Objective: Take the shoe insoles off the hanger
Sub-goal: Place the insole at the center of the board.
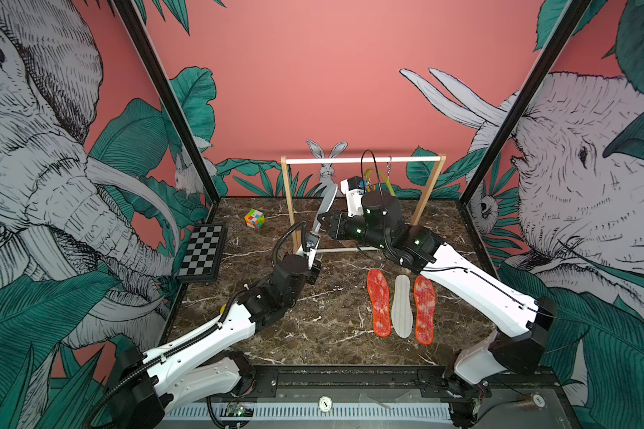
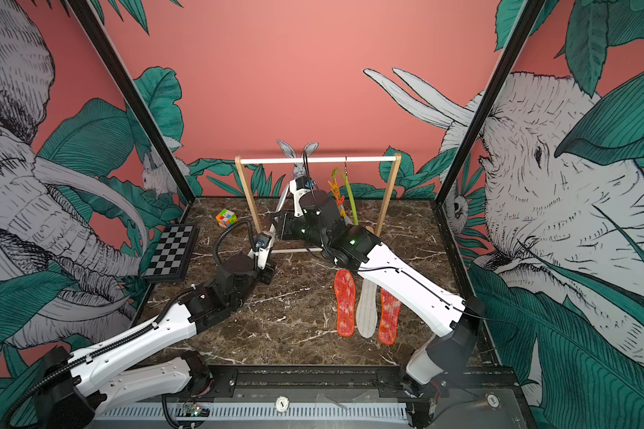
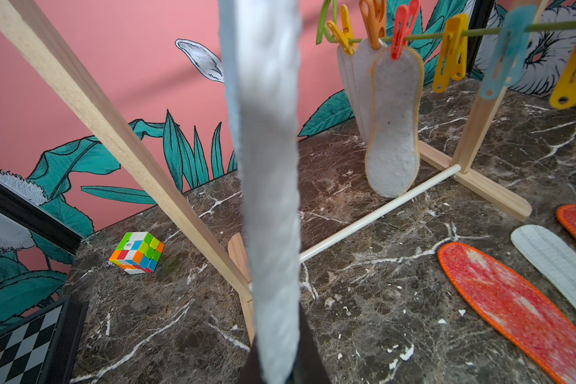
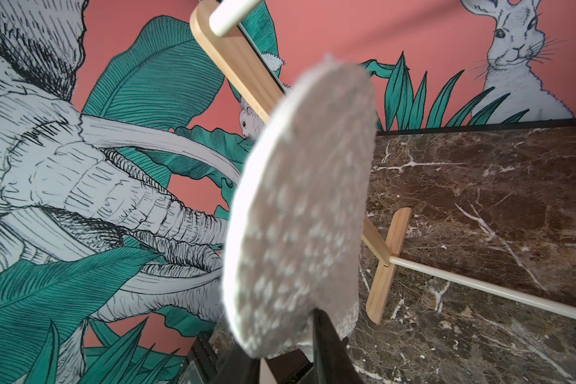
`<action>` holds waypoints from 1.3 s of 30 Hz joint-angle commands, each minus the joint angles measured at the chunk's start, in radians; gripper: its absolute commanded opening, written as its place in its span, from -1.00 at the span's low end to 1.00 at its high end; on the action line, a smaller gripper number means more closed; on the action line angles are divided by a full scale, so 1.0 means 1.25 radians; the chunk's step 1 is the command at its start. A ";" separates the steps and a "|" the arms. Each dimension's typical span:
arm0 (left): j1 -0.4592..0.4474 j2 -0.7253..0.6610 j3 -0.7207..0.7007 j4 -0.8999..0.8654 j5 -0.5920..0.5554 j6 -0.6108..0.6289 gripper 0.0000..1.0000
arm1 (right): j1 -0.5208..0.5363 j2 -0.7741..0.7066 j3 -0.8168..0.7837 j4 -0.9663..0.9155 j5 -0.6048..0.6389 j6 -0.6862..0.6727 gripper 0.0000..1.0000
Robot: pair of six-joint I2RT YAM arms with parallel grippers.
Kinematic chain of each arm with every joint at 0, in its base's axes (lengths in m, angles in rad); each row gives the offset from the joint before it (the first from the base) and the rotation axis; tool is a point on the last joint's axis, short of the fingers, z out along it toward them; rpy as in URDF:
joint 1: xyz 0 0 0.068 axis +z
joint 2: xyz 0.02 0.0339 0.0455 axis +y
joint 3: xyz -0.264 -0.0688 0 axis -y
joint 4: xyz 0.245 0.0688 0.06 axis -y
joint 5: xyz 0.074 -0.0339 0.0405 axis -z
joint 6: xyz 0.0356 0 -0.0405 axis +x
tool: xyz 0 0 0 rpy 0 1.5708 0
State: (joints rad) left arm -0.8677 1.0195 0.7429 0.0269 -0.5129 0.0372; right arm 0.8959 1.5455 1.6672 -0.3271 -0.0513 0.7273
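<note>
Left wrist view: the hanger (image 3: 479, 32) is a thin green plastic hoop with a row of clips (image 3: 451, 53) in yellow, orange, red and blue. Three insoles hang from it, over the far middle of the desk (image 3: 396, 299). The front one is a yellow-edged insole (image 3: 393, 126). It is pale and fuzzy and hangs from the red clip. Two pale insoles (image 3: 359, 83) hang just behind it. The hanger itself hangs on a wooden rack (image 3: 90, 99) with white rods.

The left hand (image 3: 276, 365) is clenched on one end of a grey insole (image 3: 266, 166). This insole is flat, soft and fuzzy. It stands up, a bit tilted, just beside the left post of the rack.

In both top views the right hand (image 1: 323, 220) reaches in from the right, with its tips at the middle of the grey insole. In the right wrist view the spotted side of that insole sits between the black fingers (image 4: 325, 335). They do not pinch it yet.

On the near right of the desk lie two red insoles (image 1: 379, 302) with orange edges. A white insole (image 1: 402, 306) lies between them. All three lie flat, side by side. The desk is dark brown stone with white lines. A bright cube (image 1: 254, 218) and a chess board (image 1: 201, 254) are on the left.
</note>
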 commanded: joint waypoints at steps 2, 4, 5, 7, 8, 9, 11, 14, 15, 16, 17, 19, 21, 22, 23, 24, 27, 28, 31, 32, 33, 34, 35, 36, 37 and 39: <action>0.003 -0.026 -0.010 -0.002 -0.002 -0.003 -1.00 | -0.007 0.004 0.004 0.015 0.020 0.003 -0.63; 0.003 -0.027 -0.011 -0.002 -0.006 -0.005 -1.00 | -0.010 0.004 0.000 0.020 0.017 0.005 -0.72; 0.003 -0.028 -0.011 -0.002 -0.009 -0.005 -1.00 | -0.013 0.005 -0.003 0.020 0.016 0.007 -0.76; 0.003 -0.029 -0.011 -0.001 -0.008 -0.005 -1.00 | -0.019 0.004 -0.009 0.026 0.008 0.010 -0.84; 0.003 -0.030 -0.011 -0.002 -0.008 -0.004 -1.00 | -0.023 0.004 -0.015 0.029 0.004 0.011 -0.87; 0.003 -0.031 -0.011 -0.003 -0.007 -0.003 -1.00 | -0.028 0.002 -0.020 0.033 0.002 0.012 -0.90; 0.003 -0.034 -0.011 -0.005 -0.006 -0.003 -0.53 | -0.037 -0.001 -0.032 0.043 -0.010 0.016 -0.93; 0.003 -0.047 -0.013 -0.015 -0.006 -0.007 0.15 | -0.057 -0.006 -0.046 0.049 -0.026 0.015 -0.99; 0.003 -0.054 -0.014 -0.021 0.000 -0.007 0.27 | -0.064 -0.008 -0.052 0.049 -0.032 0.012 -1.00; 0.003 -0.059 -0.013 -0.027 0.006 -0.007 0.33 | -0.071 -0.008 -0.055 0.048 -0.039 0.011 -1.00; 0.003 -0.067 -0.011 -0.041 0.012 -0.008 0.40 | -0.079 -0.012 -0.060 0.045 -0.047 0.006 -1.00; 0.003 -0.084 -0.008 -0.070 0.028 -0.011 0.49 | -0.095 -0.017 -0.067 0.040 -0.065 -0.008 -1.00; 0.007 -0.108 -0.005 -0.100 0.080 -0.017 0.58 | -0.112 -0.024 -0.073 0.029 -0.088 -0.031 -1.00; 0.012 -0.120 -0.002 -0.111 0.126 -0.021 0.61 | -0.118 -0.027 -0.073 0.021 -0.095 -0.043 -1.00; 0.026 -0.130 0.001 -0.125 0.188 -0.031 0.61 | -0.126 -0.031 -0.074 0.010 -0.107 -0.057 -1.00; 0.043 -0.138 0.007 -0.140 0.241 -0.046 0.62 | -0.133 -0.035 -0.076 0.000 -0.119 -0.072 -1.00; 0.100 -0.147 0.026 -0.165 0.384 -0.078 0.62 | -0.154 -0.052 -0.083 -0.023 -0.157 -0.112 -1.00; 0.115 -0.149 0.030 -0.164 0.425 -0.086 0.62 | -0.161 -0.056 -0.083 -0.030 -0.171 -0.121 -1.00; 0.183 -0.150 0.037 -0.137 0.561 -0.122 0.62 | -0.178 -0.065 -0.082 -0.050 -0.229 -0.150 -1.00; 0.206 -0.148 0.039 -0.124 0.607 -0.138 0.62 | -0.181 -0.067 -0.079 -0.059 -0.247 -0.161 -1.00; 0.229 -0.143 0.041 -0.110 0.652 -0.153 0.61 | -0.183 -0.070 -0.079 -0.065 -0.263 -0.172 -1.00; 0.250 -0.137 0.044 -0.100 0.699 -0.165 0.60 | -0.184 -0.072 -0.079 -0.071 -0.276 -0.180 -1.00; 0.272 -0.124 0.048 -0.088 0.744 -0.180 0.57 | -0.184 -0.072 -0.079 -0.074 -0.289 -0.187 -1.00; 0.288 -0.113 0.051 -0.078 0.780 -0.192 0.53 | -0.185 -0.072 -0.078 -0.078 -0.303 -0.190 -1.00; 0.301 -0.099 0.056 -0.067 0.815 -0.203 0.48 | -0.184 -0.069 -0.077 -0.079 -0.318 -0.192 -1.00; 0.316 -0.074 0.064 -0.046 0.856 -0.217 0.39 | -0.185 -0.062 -0.076 -0.072 -0.352 -0.187 -1.00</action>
State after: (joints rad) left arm -0.4961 0.8982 0.7906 -0.0902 0.3614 -0.1730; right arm 0.6659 1.4761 1.5604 -0.4236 -0.3981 0.5266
